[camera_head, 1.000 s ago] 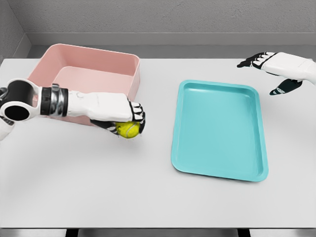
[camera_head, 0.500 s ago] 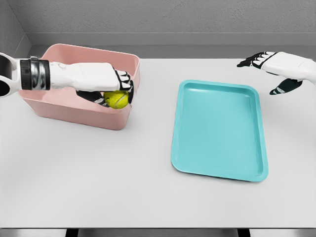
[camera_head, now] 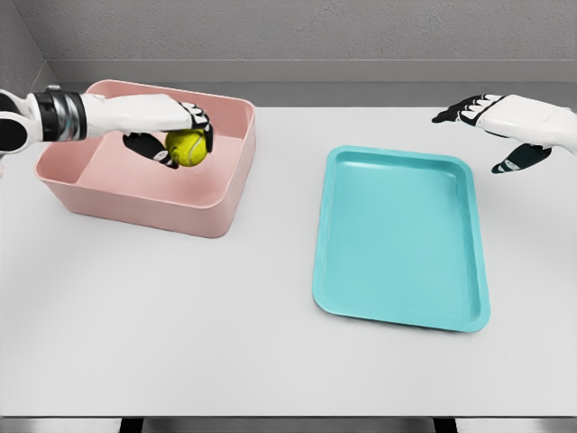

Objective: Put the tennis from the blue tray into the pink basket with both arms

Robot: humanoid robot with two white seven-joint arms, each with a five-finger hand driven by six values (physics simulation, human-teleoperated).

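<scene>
The broad white tabletop (camera_head: 180,343) fills the near part of the scene, its front edge running along the bottom.

To the right of the middle lies the shallow turquoise plastic tray (camera_head: 401,239), rectangular with rounded corners and a raised rim, flat on the table and slightly skewed; nothing sits in it.

Farther back on the left stands the deep pink plastic basket (camera_head: 212,185), a rectangular open-topped bin with smooth walls, resting on the table well apart from the tray. The left arm enters from the left edge, its white forearm with a black and silver cuff stretching over the basket's left rim. The white and black left hand (camera_head: 176,135) is over the basket's opening, fingers curled around the fuzzy yellow-green tennis ball (camera_head: 187,147), which it grips from above and behind. The ball is held inside the outline of the basket, above its floor near the far wall; whether it touches the wall cannot be told.

At the far right, the white and black right hand (camera_head: 491,126) hovers above the table beyond the tray's far right corner, clear of the tray. Its dark fingers are spread and relaxed, holding nothing, some pointing left and one pointing down toward the near side.

Behind the table rises a grey wall (camera_head: 315,32).
</scene>
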